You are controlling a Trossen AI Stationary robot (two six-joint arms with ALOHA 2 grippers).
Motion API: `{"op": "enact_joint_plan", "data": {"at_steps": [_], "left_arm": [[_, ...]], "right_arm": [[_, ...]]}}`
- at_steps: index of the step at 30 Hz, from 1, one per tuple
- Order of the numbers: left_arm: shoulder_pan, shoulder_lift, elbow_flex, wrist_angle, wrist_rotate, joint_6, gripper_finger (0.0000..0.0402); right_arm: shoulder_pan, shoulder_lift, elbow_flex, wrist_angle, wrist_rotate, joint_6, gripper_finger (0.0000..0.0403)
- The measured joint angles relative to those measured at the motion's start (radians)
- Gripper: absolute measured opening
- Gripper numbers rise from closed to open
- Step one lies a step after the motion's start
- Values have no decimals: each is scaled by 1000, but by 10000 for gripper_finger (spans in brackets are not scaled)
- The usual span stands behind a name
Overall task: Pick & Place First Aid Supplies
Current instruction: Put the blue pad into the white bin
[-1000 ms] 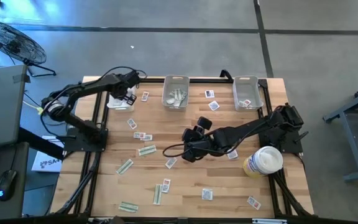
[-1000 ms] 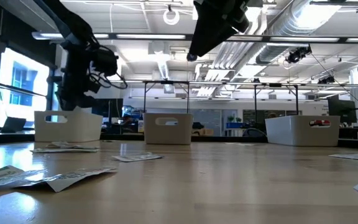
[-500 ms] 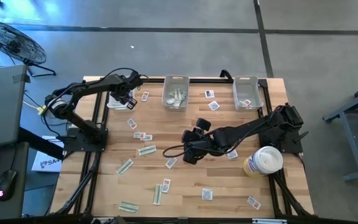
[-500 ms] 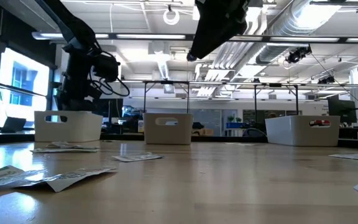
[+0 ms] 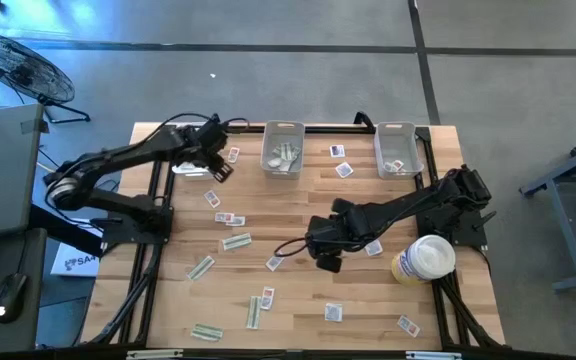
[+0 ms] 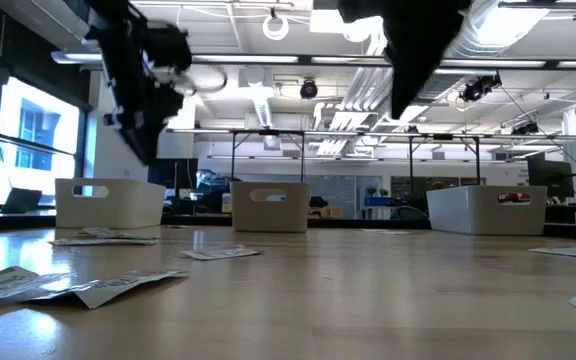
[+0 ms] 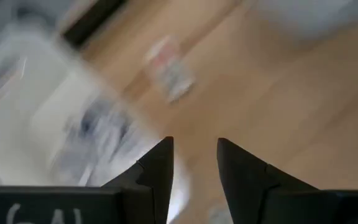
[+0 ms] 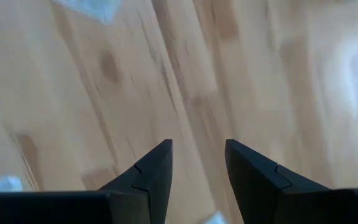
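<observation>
High view: right gripper (image 5: 326,262), jaws parted and empty, hangs near a white packet (image 5: 274,262) mid-table. Left gripper (image 5: 218,168), also parted and empty, is beside the far-left bin (image 5: 190,170). These thin, flat packets could slide away under closing fingers.

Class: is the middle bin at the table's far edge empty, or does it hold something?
Holds something. In the high view, the middle bin has several pale packets lying inside; how many cannot be told.

Three bins line the table's (image 5: 368,300) far edge at the top of the high view: left bin (image 5: 196,160), middle bin (image 5: 282,148), right bin (image 5: 398,148). Packets (image 5: 236,241) lie scattered across the centre and lower part, with the tub (image 5: 424,260) at lower right. The left gripper (image 5: 220,165) sits between the left and middle bins; the right gripper (image 5: 326,258) sits at centre, left of the tub.
</observation>
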Motion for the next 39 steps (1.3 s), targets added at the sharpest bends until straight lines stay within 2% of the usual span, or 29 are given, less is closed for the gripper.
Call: {"op": "enact_joint_plan", "data": {"at_steps": [2, 7, 10, 18, 23, 29, 39], "left_arm": [[-79, -40, -29, 94, 0, -13, 120], [-264, -95, -132, 331, 0, -15, 120], [-349, -98, -186, 438, -2, -16, 120], [-469, -97, -298, 646, -7, -20, 120], [-507, -97, -357, 725, -46, -49, 120], [-512, -97, -401, 774, -57, -69, 120], [-512, -97, -412, 777, -59, -82, 120]], "right_arm": [[0, 0, -40, -21, -49, 31, 142], [-2, 1, -186, -23, -310, 103, 142], [-11, 1, -259, -34, -397, 151, 139], [-83, 1, -378, -149, -425, 102, 131], [-148, 1, -460, -143, -406, 32, 125], [-183, 1, -516, -111, -327, -42, 111], [-169, 1, -500, -32, -316, -104, 89]]}}
